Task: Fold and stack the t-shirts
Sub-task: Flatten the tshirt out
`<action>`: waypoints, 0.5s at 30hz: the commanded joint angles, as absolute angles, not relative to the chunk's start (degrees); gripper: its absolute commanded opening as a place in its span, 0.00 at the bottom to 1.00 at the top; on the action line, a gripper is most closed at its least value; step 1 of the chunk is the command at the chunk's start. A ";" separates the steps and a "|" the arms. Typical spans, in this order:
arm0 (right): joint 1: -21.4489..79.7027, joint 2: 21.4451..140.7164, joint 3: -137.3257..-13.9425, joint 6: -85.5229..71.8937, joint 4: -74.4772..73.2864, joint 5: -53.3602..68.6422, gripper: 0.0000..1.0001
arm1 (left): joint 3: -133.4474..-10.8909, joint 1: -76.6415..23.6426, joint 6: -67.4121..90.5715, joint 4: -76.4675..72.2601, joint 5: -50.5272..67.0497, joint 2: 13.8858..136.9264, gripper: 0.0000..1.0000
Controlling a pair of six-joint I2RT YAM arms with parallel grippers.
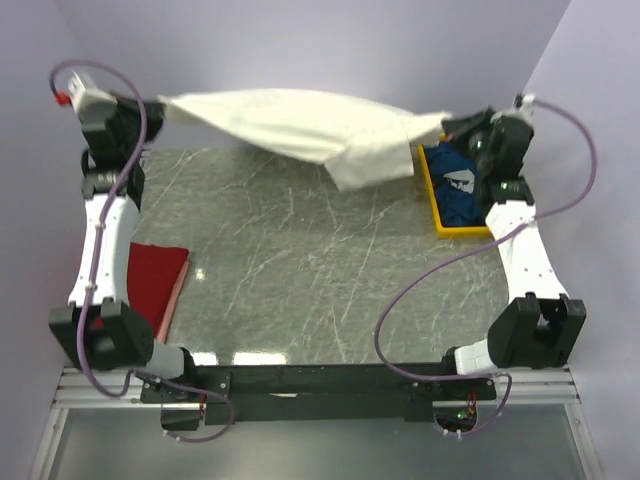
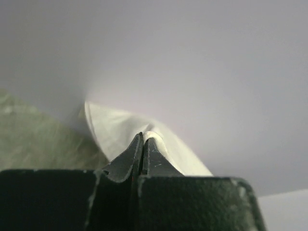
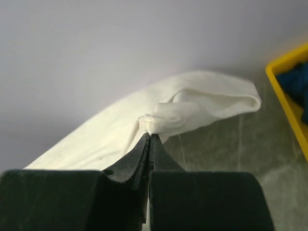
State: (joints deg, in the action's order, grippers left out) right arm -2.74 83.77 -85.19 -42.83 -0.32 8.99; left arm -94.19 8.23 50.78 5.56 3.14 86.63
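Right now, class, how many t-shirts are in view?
3. The cream-white t-shirt hangs stretched above the table's far edge; the dark red t-shirt lies folded at the left edge; the blue t-shirt sits in the yellow tray. Others may hide beneath.

Passage is lying open over mid table (image 1: 300, 270).
A white tee (image 1: 300, 125) is barring the far edge; red tee (image 1: 155, 275) and tray (image 1: 430, 195) are flanking.

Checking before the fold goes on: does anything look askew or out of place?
The cream t-shirt, stretched in the air, hangs unevenly: it droops lower and bunched near its right end. Nothing else stands out.
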 commanded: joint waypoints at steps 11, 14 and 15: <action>-8.52 81.29 -44.48 -42.64 0.36 16.70 0.41 | -36.58 3.96 59.85 1.76 1.15 65.92 0.01; -8.70 80.87 -39.04 -41.31 0.44 17.58 0.51 | -31.30 2.64 60.99 2.19 0.18 64.95 0.01; -8.70 78.86 -37.20 -41.13 1.48 17.58 0.52 | -29.90 2.38 61.08 2.55 0.18 64.60 0.01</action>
State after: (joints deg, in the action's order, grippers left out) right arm -8.32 81.76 -40.75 -43.53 -0.27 15.94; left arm -31.35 3.29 59.11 5.48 1.91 68.34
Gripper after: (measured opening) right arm 0.509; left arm 0.016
